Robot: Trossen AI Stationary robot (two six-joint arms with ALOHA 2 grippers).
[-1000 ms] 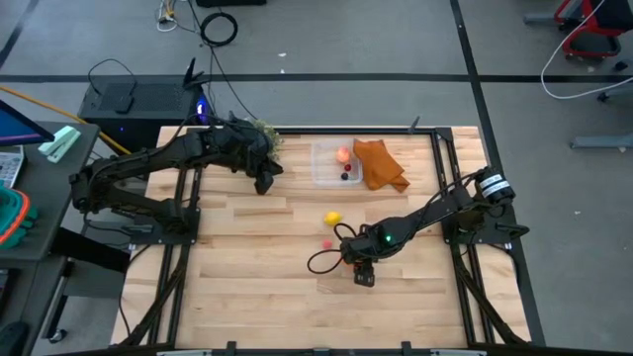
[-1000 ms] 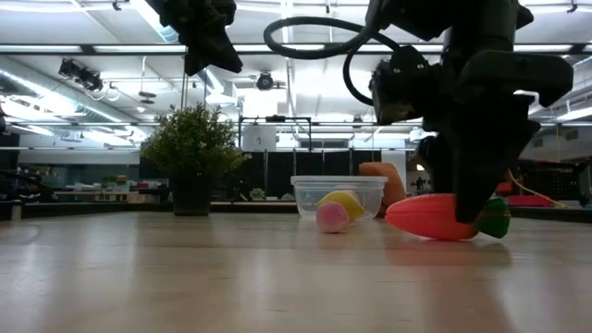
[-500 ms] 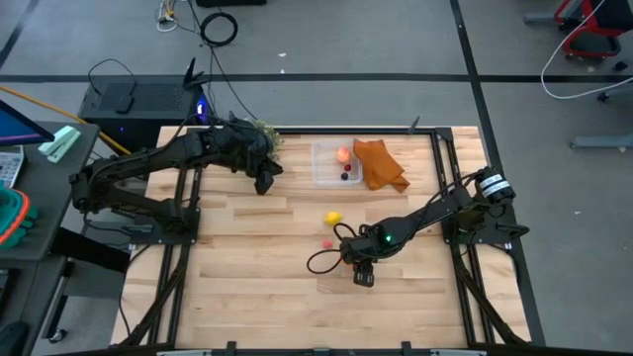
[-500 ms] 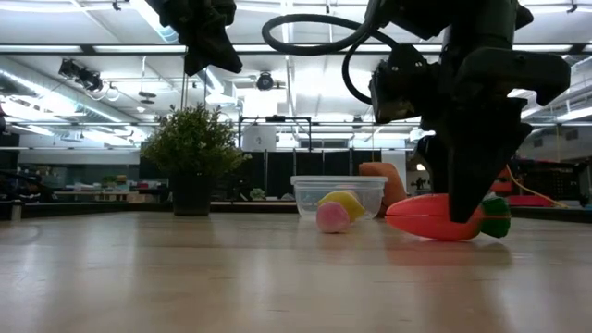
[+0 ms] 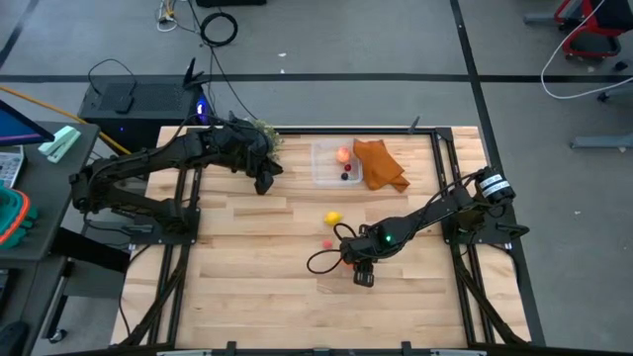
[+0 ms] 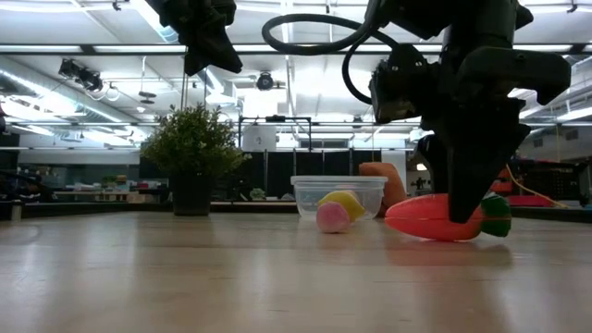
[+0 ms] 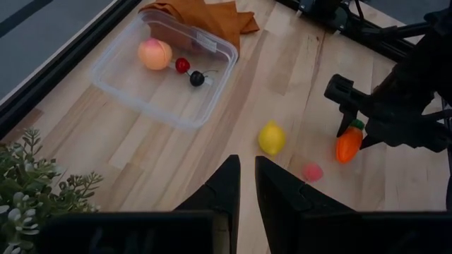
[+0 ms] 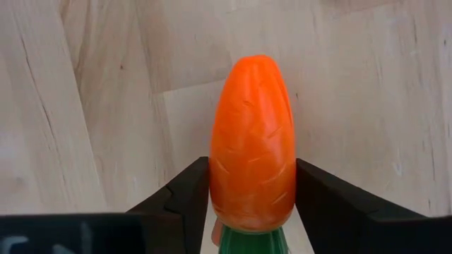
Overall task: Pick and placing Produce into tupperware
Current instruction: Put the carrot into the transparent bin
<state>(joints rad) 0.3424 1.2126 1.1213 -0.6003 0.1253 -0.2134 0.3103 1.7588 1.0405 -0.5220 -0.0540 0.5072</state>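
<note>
Wooden slat table (image 5: 247, 257) sat in a black frame, open lab space with ceiling lights behind it. Right gripper (image 8: 247, 212) was low near the table's front centre, fingers (image 8: 185, 197) closed against both sides of the orange carrot (image 8: 252, 141), green top toward the wrist. In the low view the carrot (image 6: 427, 217) was roughly horizontal at table level; contact with the wood couldn't be confirmed. Left gripper (image 7: 242, 187) hung above the table's rear left, beside the bushy plant (image 5: 263, 133), fingers nearly together with a thin gap, holding nothing. Clear tupperware (image 5: 334, 163) was at the rear centre, orange cloth (image 5: 381, 164) touching its right side. Inside it: a peach-pink fruit (image 7: 155, 53), a small red piece (image 7: 182, 65) and a dark berry (image 7: 197, 78). Yellow lemon (image 5: 333, 218) and a small pink fruit (image 5: 327, 242) lay loose on the table between the tupperware and the right gripper, near each other, not touching.
</note>
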